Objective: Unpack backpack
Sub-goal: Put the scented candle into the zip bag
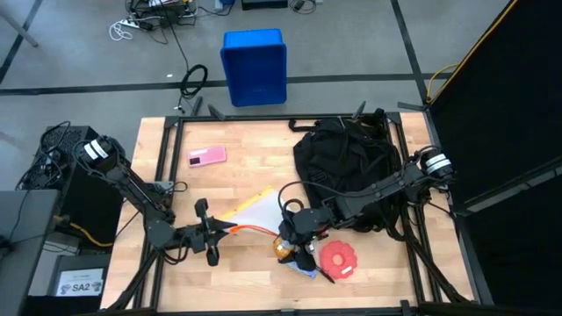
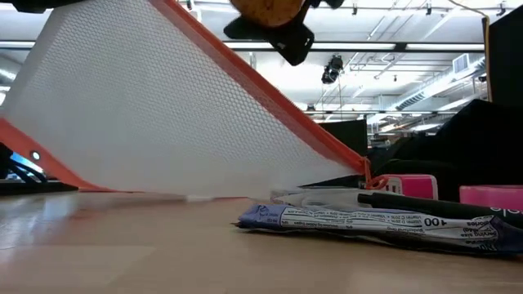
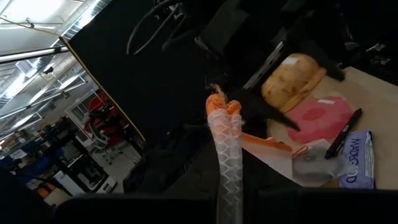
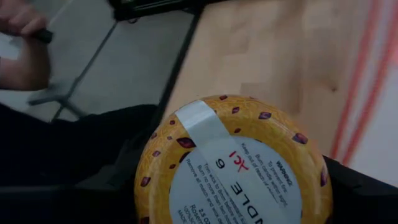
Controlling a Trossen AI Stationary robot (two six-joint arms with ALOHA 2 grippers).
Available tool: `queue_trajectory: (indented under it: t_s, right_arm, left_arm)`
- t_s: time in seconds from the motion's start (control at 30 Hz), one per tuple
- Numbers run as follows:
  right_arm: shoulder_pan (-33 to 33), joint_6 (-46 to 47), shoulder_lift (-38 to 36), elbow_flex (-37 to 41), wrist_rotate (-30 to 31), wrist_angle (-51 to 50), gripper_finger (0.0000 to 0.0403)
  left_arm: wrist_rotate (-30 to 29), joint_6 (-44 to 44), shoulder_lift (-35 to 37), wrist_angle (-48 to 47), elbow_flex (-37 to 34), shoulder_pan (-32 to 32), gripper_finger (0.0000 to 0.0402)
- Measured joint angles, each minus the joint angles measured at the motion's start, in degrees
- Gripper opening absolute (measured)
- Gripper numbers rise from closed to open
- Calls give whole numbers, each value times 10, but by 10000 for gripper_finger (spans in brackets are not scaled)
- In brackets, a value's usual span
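Note:
The black backpack (image 1: pixel 347 167) lies at the table's far right. My left gripper (image 1: pixel 213 237), near the front left, is shut on a white mesh pouch with orange trim (image 1: pixel 250 211). My right gripper (image 1: pixel 290 241) reaches in from the right and is closed on a round yellow tin (image 4: pixel 236 168), which hangs over the front middle of the table. Beneath it lie a blue-and-white packet (image 2: pixel 368 220), a black marker (image 3: pixel 342 130) and a pink-red round thing (image 1: pixel 338 259). My left gripper holds the mesh pouch by its orange-trimmed end (image 3: pixel 225 186), coming level from the table's left; the fingers themselves are visible from above. The pouch slopes down from that raised end, and its far right corner (image 2: pixel 366 175) rests on the table. My right gripper pinches the tin's round side wall (image 4: pixel 146 186) between its two fingers, one on each side. It comes slanting down from the table's right. The tin's labelled flat face (image 4: pixel 239 180) is turned toward the wrist, and the tin is lifted clear of the table (image 2: pixel 265 10).
A pink flat case (image 1: pixel 206 156) lies at the table's far left. A blue crate (image 1: pixel 255 66) stands on the floor beyond the far edge. Bare wood shows between the case and the pouch (image 1: pixel 237 180). A person's hand (image 4: pixel 22 25) shows beside the table.

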State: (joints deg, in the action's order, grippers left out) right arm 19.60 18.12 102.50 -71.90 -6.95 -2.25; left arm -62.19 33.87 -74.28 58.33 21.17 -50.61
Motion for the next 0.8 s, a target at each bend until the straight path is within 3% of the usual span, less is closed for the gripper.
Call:
queue_trajectory:
  t_s: [0.8]
  right_arm:
    - [-44,-15,0,0,5,29,258]
  left_arm:
    - [3,-28,0,-25,0,0,0]
